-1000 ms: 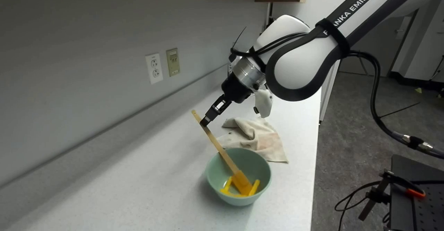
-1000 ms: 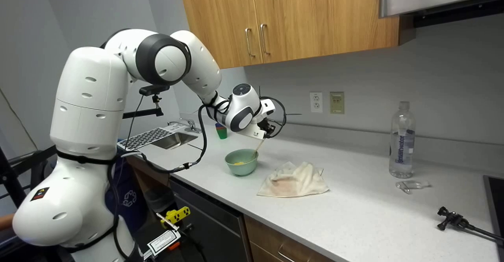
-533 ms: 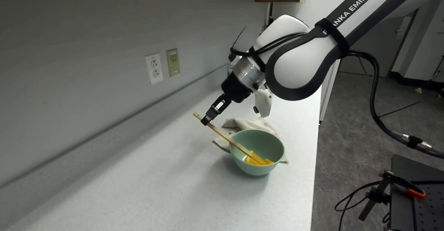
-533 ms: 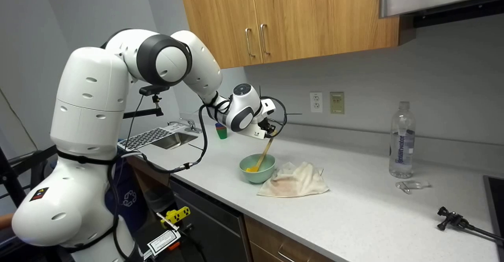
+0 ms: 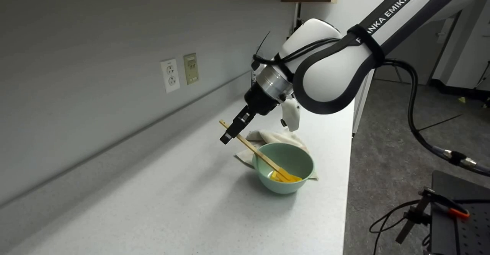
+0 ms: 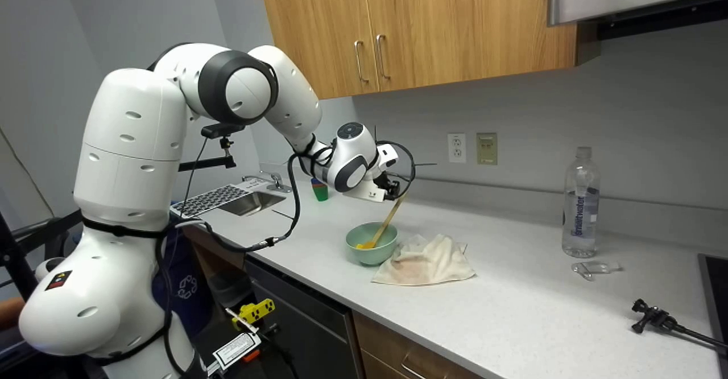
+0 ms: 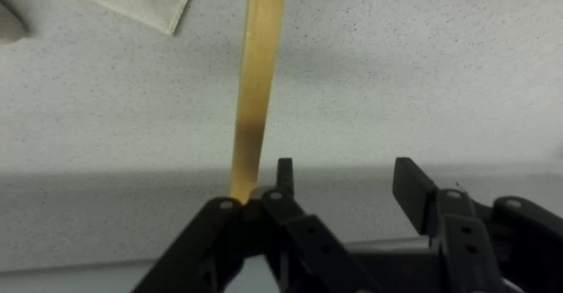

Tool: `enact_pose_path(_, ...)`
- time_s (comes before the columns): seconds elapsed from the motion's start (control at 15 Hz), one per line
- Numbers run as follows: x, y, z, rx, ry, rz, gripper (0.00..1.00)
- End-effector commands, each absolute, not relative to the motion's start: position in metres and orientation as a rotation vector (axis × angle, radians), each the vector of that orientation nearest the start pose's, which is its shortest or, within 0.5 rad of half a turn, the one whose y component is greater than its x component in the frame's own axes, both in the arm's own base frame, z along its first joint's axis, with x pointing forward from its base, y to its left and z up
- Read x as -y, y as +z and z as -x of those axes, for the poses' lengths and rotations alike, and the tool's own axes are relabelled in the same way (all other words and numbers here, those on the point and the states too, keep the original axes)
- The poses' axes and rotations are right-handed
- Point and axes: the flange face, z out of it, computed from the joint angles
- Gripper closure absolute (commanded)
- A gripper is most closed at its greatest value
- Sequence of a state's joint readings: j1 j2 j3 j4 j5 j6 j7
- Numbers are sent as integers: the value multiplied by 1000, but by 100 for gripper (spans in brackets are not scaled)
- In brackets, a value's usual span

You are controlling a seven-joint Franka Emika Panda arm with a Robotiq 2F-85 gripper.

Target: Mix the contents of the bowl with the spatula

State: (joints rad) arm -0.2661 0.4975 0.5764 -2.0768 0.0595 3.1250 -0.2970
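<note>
Spatula point(image 5: 261, 155): head point(image 5: 287, 177) in the bowl point(image 5: 283, 187), handle point(image 5: 250, 146) toward 10 o'clock in an exterior view
Bowl: shifted toward 1 o'clock there since a second ago
Gripper point(image 7: 344, 170): fingers point(image 7: 286, 176) apart; handle outside their gap, at 9 o'clock in wrist view

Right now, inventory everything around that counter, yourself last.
bowl: 1, green, on counter
spatula: 1, tan and amber, slanting into bowl
pieces: count unclear, yellow, in bowl
cloth: 1, cream, beside bowl
bottle: 1, clear, on counter
small item: 1, clear, near bottle
bracket: 1, black, on counter
sink: 1, grey, in counter
gridded panel: 1, pale, beside sink
faucet: 1, silver, at sink
cup stack: 1, multicoloured, near sink
outlet: 1, white, on wall
wall plate: 1, beige, beside outlet
cabinet: 1, brown, above counter
arm: 1, white, over counter
gripper: 1, black, open, beside spatula
</note>
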Motion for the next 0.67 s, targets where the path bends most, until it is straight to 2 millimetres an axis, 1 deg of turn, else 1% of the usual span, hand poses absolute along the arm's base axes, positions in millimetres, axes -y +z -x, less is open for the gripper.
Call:
enact_pose_path(0.0,-163,304,-606,615,-849,2755,6)
enact_pose_path(0.07,-162,308,-604,635,-841,2775,1)
enact_pose_path(0.33,-161,319,-601,720,-811,2828,0)
enact_pose_path(0.47,-157,318,-603,759,-807,2855,0)
enact_pose_path(0.6,-147,312,-607,783,-807,2896,0)
